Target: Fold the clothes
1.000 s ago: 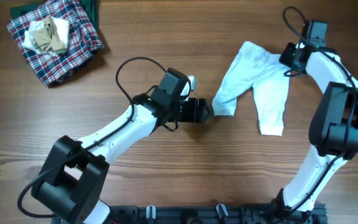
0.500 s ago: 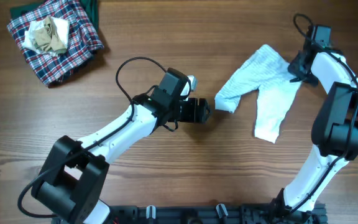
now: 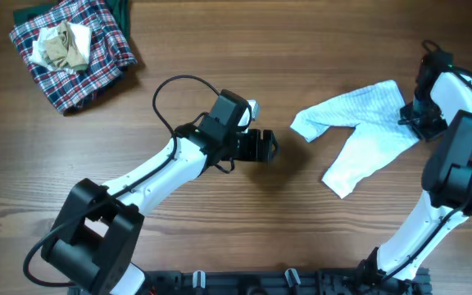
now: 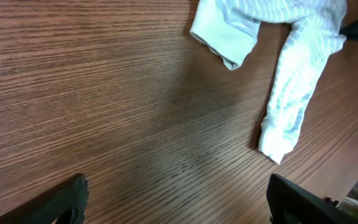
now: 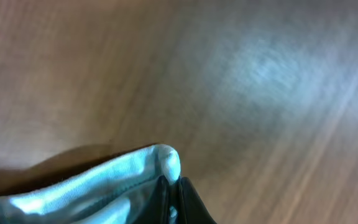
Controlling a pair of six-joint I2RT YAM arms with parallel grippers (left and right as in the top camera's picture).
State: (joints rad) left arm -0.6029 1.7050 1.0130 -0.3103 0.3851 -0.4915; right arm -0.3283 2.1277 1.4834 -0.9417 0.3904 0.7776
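Note:
A pair of small pale blue striped pants lies spread on the wooden table at the right, its two legs pointing left and down-left. It also shows in the left wrist view. My right gripper is shut on the waistband edge of the pants, at their right end. My left gripper is open and empty over bare wood, a short way left of the nearer leg cuff; its fingers stand wide apart.
A pile of other clothes, a red plaid shirt with a beige cloth on top and something green under it, lies at the far left corner. The table's surface is brown wood.
My right gripper has dragged the pants to the right and toward the front by the waistband, turning them so the legs trail left. The left arm has not moved.

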